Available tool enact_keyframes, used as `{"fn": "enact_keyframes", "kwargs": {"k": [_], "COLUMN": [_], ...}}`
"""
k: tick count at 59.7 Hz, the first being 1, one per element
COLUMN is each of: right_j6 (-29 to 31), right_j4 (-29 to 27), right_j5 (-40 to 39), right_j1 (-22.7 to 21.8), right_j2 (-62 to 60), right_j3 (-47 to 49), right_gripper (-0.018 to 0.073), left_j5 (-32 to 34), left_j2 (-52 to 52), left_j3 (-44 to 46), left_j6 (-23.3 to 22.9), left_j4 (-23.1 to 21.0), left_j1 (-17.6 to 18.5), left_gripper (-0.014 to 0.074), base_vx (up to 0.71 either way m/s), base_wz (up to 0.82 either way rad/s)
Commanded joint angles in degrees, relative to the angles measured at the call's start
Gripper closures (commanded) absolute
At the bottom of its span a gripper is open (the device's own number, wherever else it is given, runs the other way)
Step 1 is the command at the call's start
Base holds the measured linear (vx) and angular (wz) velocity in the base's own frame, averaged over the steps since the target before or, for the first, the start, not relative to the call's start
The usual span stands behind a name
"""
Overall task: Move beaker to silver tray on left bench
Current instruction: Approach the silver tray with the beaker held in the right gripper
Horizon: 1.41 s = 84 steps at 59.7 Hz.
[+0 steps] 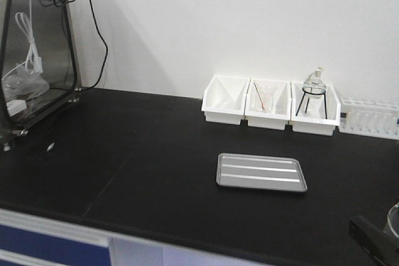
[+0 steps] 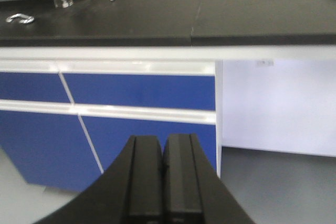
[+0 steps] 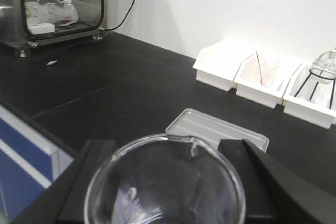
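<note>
On bench (image 1: pixel 124 154): one tray (image 1: pixel 262 172), three bins (image 1: pixel 225 115)

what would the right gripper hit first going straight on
Probably the white wall at the back, well past the beaker the right gripper holds; depth is unclear, so the white bins could come first.

The beaker (image 3: pixel 164 179), clear glass with a round rim and a small spout, stands upright between the right gripper's (image 3: pixel 170 198) fingers near the surface's front edge. The tray (image 1: pixel 262 172), shiny grey, shallow and round-cornered, lies flat and empty on the matte black surface (image 1: pixel 124 154), right of centre.
</note>
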<state>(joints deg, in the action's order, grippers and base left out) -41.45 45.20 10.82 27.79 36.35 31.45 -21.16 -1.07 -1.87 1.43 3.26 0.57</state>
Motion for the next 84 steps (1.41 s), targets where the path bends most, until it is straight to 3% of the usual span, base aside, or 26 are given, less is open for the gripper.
{"fn": "enact_keyframes", "kwargs": {"k": [1, 42, 84], "right_j6": [0.51, 0.51, 0.46], "right_j4": [1.15, 1.15, 1.15], "right_j5": [-3.31, -3.29, -3.97], "right_j1": [-0.02, -0.02, -0.02], "right_j2": [-0.09, 0.03, 0.04], "right_j3": [1.78, 1.78, 1.78], "right_gripper": [0.0571, 0.0571, 0.0571], "left_j5": [4.28, 4.28, 4.28], "left_j2": [-0.40, -0.40, -0.40], "left_j3": [-1.14, -1.14, -1.14], "left_j6": [-0.10, -0.10, -0.10], "left_j4": [-0.16, -0.16, -0.16], "left_j1": [0.33, 0.33, 0.33], "left_gripper": [0.0595, 0.0595, 0.0595], "base_vx": [0.50, 0.43, 0.07], "base_wz": [-0.03, -0.34, -0.06]}}
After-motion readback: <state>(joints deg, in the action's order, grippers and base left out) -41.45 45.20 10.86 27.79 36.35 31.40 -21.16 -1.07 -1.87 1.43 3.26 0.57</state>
